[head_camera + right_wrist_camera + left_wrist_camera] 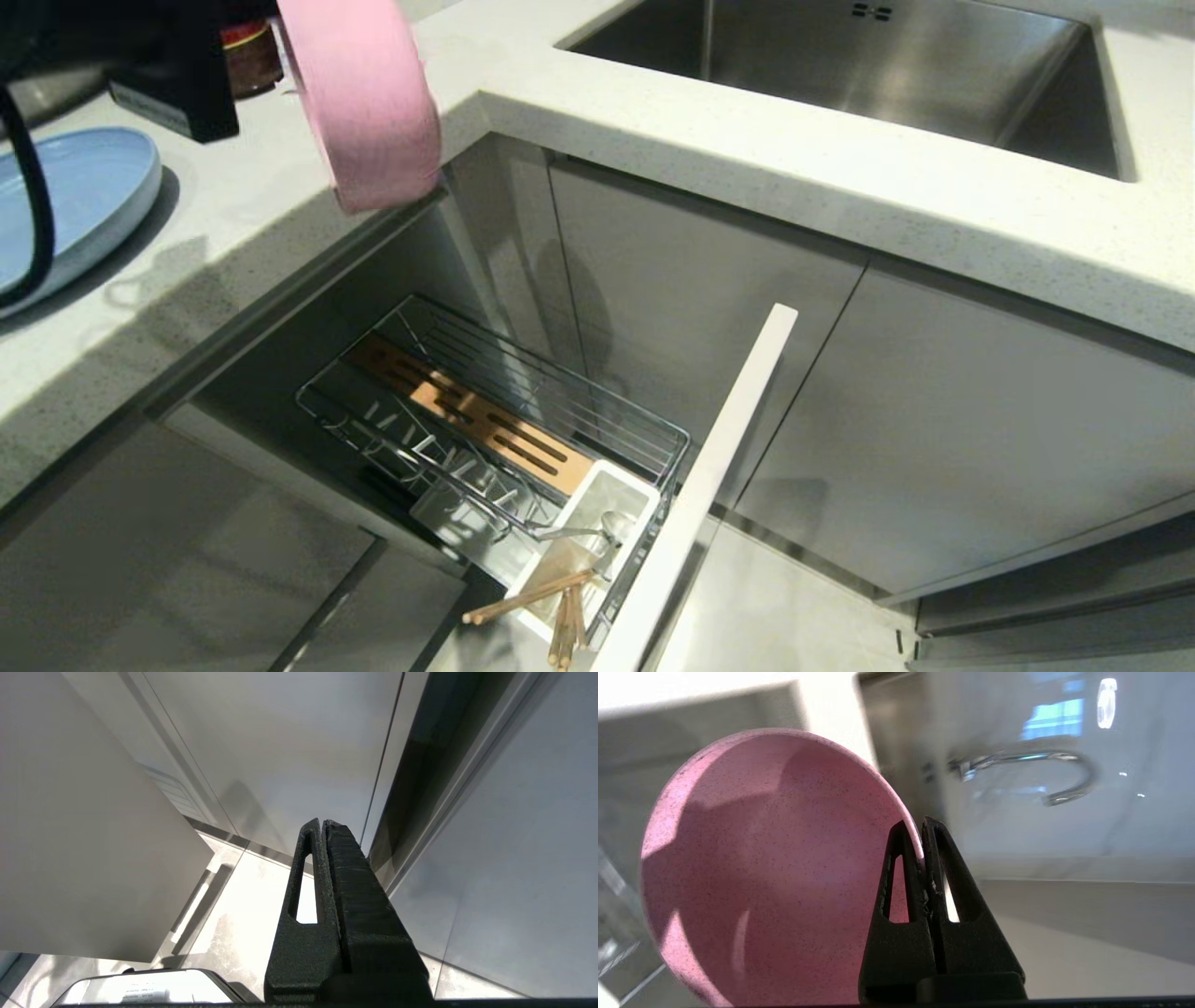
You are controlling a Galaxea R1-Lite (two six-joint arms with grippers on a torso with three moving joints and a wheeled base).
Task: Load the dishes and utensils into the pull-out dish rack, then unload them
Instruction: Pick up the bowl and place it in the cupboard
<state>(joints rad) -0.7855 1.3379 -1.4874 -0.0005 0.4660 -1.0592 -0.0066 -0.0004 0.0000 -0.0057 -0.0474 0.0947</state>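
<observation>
The left gripper [923, 828] is clamping the pink bowl [366, 98] by its rim, at 11 o'clock above the countertop edge [280, 252]. The dish rack [495, 439] is sitting extended at 6 o'clock. The right gripper [322, 823] is pressing its fingers together, empty, beside the cabinet fronts.

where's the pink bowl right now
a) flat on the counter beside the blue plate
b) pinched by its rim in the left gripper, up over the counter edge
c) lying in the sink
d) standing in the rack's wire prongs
b: the left gripper is shut on the rim of the pink bowl, which hangs tipped on edge above the counter, not yet in the pull-out dish rack below.
</observation>
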